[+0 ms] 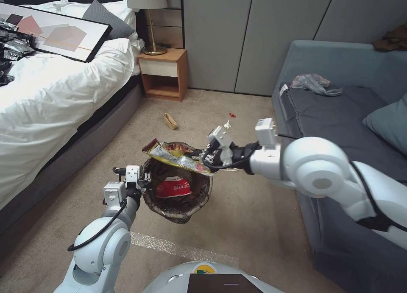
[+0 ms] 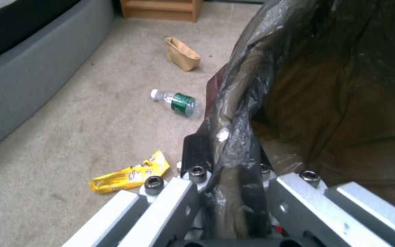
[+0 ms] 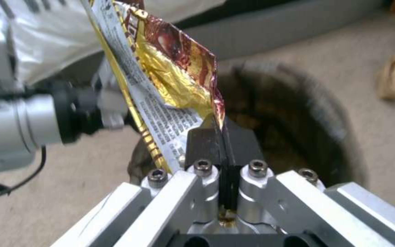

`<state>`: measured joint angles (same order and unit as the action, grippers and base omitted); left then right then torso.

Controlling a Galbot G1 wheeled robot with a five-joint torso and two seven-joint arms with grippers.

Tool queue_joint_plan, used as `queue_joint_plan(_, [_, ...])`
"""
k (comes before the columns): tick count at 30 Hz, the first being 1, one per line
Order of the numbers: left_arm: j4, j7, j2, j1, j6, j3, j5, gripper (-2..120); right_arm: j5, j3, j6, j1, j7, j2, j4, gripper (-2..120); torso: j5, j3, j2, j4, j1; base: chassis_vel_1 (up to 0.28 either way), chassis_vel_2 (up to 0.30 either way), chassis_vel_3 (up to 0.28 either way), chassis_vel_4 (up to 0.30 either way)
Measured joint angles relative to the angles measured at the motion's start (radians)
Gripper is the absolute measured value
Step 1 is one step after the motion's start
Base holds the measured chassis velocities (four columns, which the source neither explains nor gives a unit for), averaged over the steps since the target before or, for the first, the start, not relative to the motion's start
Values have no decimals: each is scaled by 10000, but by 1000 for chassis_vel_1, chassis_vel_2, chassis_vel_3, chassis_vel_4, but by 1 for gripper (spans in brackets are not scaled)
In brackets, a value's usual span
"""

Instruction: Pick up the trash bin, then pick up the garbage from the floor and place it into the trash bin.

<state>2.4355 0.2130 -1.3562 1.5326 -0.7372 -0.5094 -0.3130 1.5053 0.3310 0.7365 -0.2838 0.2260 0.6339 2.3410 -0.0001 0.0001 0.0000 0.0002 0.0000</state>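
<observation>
Two end effectors meet above the carpet: the left end effector [image 2: 227,178] clamps the dark bag-lined rim of the round trash bin [image 1: 178,191]; the right end effector [image 3: 224,137] pinches a crumpled yellow foil snack bag [image 1: 176,155] over it, with a tan paper carton [image 1: 170,121] lying beyond.

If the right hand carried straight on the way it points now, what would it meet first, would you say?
Most likely the dark bag liner of the plastic trash bin: the right hand, shut on the crumpled yellow snack bag, points at its open mouth, though depth is unclear.
</observation>
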Motion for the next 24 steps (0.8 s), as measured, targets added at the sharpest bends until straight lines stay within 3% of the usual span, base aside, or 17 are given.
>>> queue_joint_plan(5, [102,1,20,-13,5,-58,-46,0,-301,469,-2,-204,75,172,-288,0,0,0,0,-3,0,0,0,0,0])
queue_joint_plan(18, [185,106,6,-20,10,-41,-217,0,-637,581,-8,-892,86,148,-602,-2,0,-2,0,-4,0,0,0,0,0])
queue_joint_plan(20, [232,101,5,18,14,-33,-270,0,-836,610,-9,-1099,74,221,-784,12,3,-1,0,-3,0,0,0,0,0])
queue_joint_plan(22, [238,101,4,25,14,-41,-269,0,-890,612,-10,-1140,59,251,-829,14,2,-2,0,-3,0,0,0,0,0])
queue_joint_plan(24, [279,64,12,24,17,-121,-269,0,-988,620,-12,-1317,86,544,-1073,26,1,-2,0,-1,0,0,0,0,0])
